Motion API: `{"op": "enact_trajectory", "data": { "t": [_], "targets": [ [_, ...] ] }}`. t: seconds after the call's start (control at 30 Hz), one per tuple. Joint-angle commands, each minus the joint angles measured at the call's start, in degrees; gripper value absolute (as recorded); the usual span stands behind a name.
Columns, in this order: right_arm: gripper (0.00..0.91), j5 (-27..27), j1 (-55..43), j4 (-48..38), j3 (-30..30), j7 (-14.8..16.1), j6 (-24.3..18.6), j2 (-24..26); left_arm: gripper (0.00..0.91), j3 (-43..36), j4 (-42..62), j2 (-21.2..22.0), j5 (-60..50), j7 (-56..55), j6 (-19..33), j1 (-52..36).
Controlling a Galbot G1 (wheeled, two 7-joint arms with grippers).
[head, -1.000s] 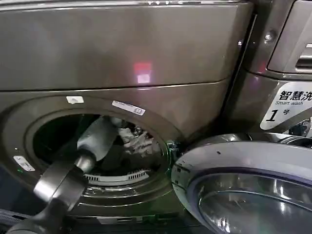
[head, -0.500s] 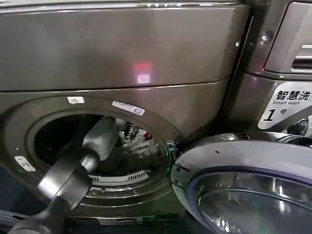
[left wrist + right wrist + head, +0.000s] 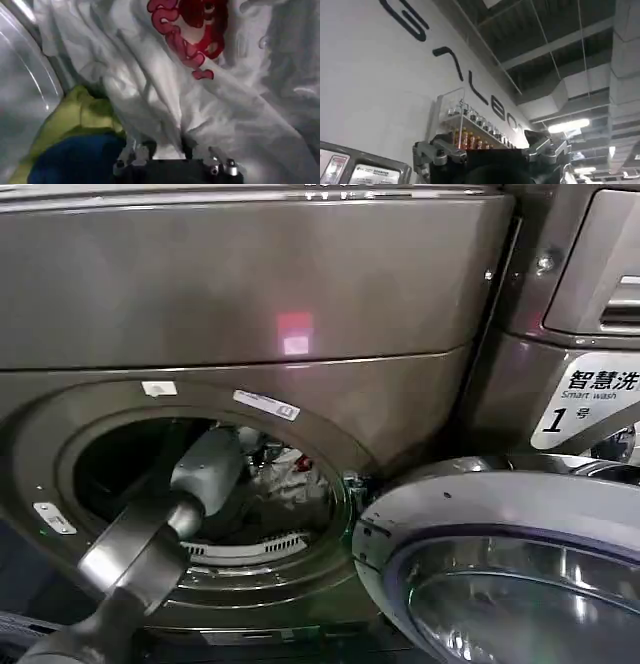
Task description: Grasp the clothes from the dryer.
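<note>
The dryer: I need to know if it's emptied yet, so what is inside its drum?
Inside the dryer: a white garment with red marks, a yellow-green one and a navy one. The left arm covers the rest.

Clothes (image 3: 165, 95): white with red marks, yellow-green, navy, heaped in the drum.
Dryer (image 3: 250, 304): bronze-grey, port open.

Two machines are showing in the head view: one dryer (image 3: 250, 294) and one machine labelled "Smart wash 1" (image 3: 590, 399), with one open round door (image 3: 500, 554). Three garments are lying in the clothes (image 3: 200, 100) heap: one white-grey (image 3: 165, 90), one yellow-green (image 3: 80, 112), one navy blue (image 3: 75, 160).
</note>
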State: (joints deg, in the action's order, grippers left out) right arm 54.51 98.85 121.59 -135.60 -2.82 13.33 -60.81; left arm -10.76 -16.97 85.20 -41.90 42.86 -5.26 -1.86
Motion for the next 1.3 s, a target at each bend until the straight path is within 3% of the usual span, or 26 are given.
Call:
{"op": "enact_trajectory", "data": {
  "t": [0.03,0.17,0.4,0.57,0.87,1.07,1.3],
  "targets": [
    [0.907,-0.3,-0.2,0.4,0.7,0.1,-0.1,-0.1,0.000,11.5,-6.7,-1.1,11.7,-4.4,-2.3,2.8],
    [0.907,-0.6,-0.4,0.3,1.1,0.1,-0.2,-0.1,0.000,15.8,-12.6,-2.9,27.2,-10.5,-0.6,7.6],
    [0.907,-0.9,-0.8,0.4,2.0,0.1,-0.2,-0.1,0.000,19.5,-19.4,-3.1,42.9,-19.8,5.1,13.4],
    [0.907,-1.0,-1.1,0.3,2.5,0.2,-0.3,-0.2,0.000,24.5,-29.5,-1.8,48.2,-31.1,9.5,17.9],
    [0.907,-0.9,-1.0,0.1,2.7,0.2,-0.5,0.6,0.000,34.3,-45.4,0.0,60.2,-42.6,11.7,28.1],
    [0.907,-0.9,-0.4,-0.3,1.9,0.3,-1.3,0.9,0.000,37.2,-56.0,1.9,60.8,-48.2,13.6,34.7],
    [0.907,-1.0,0.5,-0.6,0.5,0.1,-3.6,1.1,0.000,37.6,-64.1,2.8,52.8,-48.7,17.6,44.2]
  ]
}}
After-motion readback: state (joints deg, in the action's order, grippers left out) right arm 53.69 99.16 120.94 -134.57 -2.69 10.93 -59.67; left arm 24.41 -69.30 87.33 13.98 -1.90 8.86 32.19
